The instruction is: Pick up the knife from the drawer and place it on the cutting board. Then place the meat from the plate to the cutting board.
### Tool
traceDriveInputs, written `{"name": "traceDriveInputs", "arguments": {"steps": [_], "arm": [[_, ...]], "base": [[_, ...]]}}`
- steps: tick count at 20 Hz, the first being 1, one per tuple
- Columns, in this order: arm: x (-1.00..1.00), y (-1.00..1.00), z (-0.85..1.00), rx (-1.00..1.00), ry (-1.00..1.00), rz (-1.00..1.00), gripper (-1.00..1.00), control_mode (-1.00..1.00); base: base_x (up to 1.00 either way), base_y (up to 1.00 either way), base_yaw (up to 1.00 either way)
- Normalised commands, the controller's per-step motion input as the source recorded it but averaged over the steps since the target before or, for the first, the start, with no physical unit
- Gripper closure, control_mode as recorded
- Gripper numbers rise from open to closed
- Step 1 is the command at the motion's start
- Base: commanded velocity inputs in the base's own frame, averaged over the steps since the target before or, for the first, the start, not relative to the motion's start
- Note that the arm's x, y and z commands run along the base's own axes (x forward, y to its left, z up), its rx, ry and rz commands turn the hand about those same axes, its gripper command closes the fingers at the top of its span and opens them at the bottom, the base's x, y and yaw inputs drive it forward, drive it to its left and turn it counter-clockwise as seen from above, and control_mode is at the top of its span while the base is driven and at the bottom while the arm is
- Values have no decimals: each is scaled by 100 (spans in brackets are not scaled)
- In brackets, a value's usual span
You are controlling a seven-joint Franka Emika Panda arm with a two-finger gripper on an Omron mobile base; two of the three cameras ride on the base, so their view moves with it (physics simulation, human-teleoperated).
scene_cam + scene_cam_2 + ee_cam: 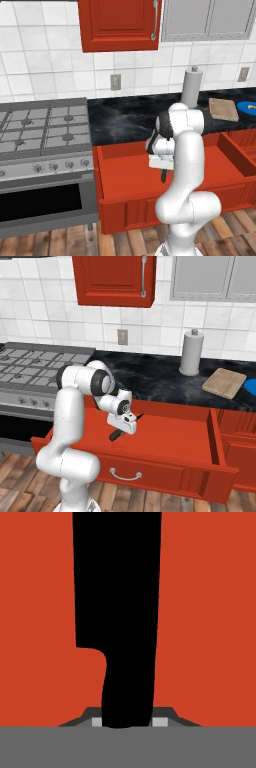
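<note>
Knife [117,612] sits in the tool [126,721], fingers pinched on its handle end, black blade running straight away from the hand camera over the red floor of the drawer [210,612]. In the right base view the knife [116,435] shows as a short dark sliver poking out both sides of the tool [125,428], tilted, above the drawer [170,441] floor; whether it touches the floor, cannot tell. Left base view: dark end of the knife [163,175] hangs below the tool [161,162], rest hidden by the arm.

Drawer [125,170] pulled fully out, curved silver handle [125,475] on its front. Arm bent over the drawer's left half.

Cutting board [224,382] lies flat on the dark marbled surface [150,378], back right, nothing on it. Blue plate [250,387] just right of the board, cut off by the frame edge; same pair in the left base view, cutting board [223,109] and plate [248,107]. Meat just discernible on the visible slice of plate in the left base view.

Paper-towel roll [191,352] stands upright left of the board. Stove [42,132] left of the drawer.
</note>
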Motion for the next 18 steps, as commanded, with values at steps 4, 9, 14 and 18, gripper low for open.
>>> {"name": "traceDriveInputs", "arguments": {"steps": [4,9,14,18], "arm": [[-4,0,46,-4,0,-29,100,-100],[-36,-15,10,-1,-1,-38,100,-100],[-40,-15,30,-3,-9,-31,100,-100],[-14,-8,51,-8,-14,-19,100,-100]], "base": [[0,0,0],[0,0,0],[0,0,0],[0,0,0]]}}
